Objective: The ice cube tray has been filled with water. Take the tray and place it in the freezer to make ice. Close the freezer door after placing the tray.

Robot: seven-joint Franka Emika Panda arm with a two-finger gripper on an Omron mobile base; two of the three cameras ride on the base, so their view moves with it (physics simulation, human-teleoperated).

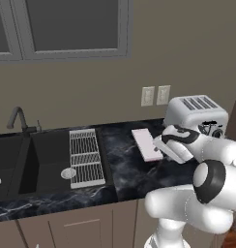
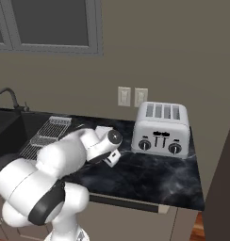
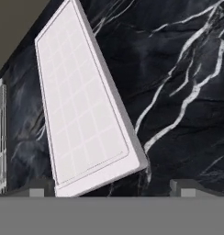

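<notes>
While the arm reaches low over the counter, the scene reads as follows.

Ice cube tray: the ice cube tray (image 1: 147, 144) lies flat on the black marble counter (image 1: 132, 177), between the white wire rack (image 1: 85, 157) and the toaster (image 1: 196, 116). In the hand view the ice cube tray (image 3: 81, 105) shows its shallow grid of cells and runs diagonally from the upper left to the lower middle. In the right base view only a corner of the ice cube tray (image 2: 102, 129) shows behind the arm.

Gripper: the gripper (image 3: 111, 187) hangs just above the near end of the tray. Its two fingertips (image 3: 36, 190) stand spread wide, one at the tray's near left corner and one over bare counter to the right. Nothing sits between them.

Wrist: the hand (image 1: 175, 141) is just beside the tray's right edge in the left base view.

Sink: the dark sink (image 1: 28, 162) with its faucet (image 1: 18, 118) sits left of the rack.

Wall: two pale outlets (image 1: 155, 95) are mounted above the tray.
</notes>
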